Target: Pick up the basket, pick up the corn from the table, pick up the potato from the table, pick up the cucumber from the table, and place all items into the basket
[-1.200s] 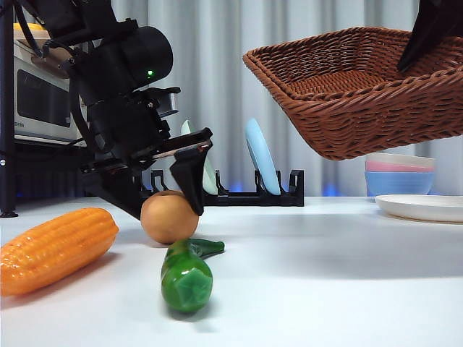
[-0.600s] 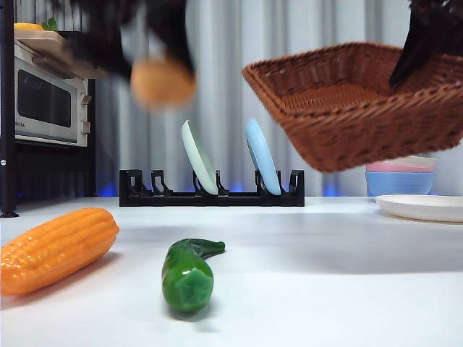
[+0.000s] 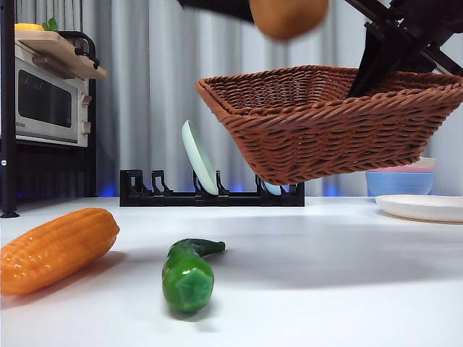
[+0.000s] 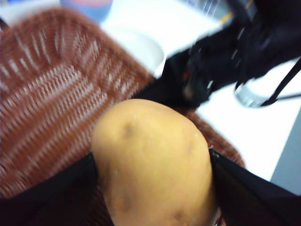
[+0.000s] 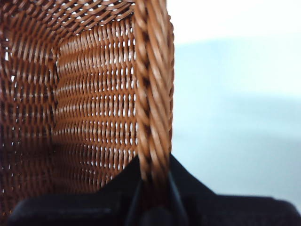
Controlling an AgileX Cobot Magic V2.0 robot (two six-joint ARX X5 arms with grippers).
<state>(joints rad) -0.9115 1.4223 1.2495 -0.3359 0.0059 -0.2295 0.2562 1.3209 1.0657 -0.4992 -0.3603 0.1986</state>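
My right gripper (image 3: pixel 376 61) is shut on the braided rim of the wicker basket (image 3: pixel 318 123) and holds it in the air at the right; the rim (image 5: pixel 153 94) runs between its jaws in the right wrist view. My left gripper (image 4: pixel 153 188) is shut on the tan potato (image 4: pixel 153 160) and holds it above the basket's inside (image 4: pixel 42 94); the potato (image 3: pixel 287 16) shows at the top of the front view. The corn (image 3: pixel 56 248) lies on the white table (image 3: pixel 325 289) at the left. The green cucumber (image 3: pixel 187 273) lies beside it, end toward the camera.
A black dish rack (image 3: pixel 210 191) with a pale green plate (image 3: pixel 197 155) stands at the back. A microwave (image 3: pixel 43 101) is at the far left. Stacked bowls (image 3: pixel 401 177) and a white plate (image 3: pixel 423 206) sit at the back right.
The left gripper lifted the potato off the table and carried it up and right to above the basket. The basket moved left and lower. Corn and cucumber have not moved.
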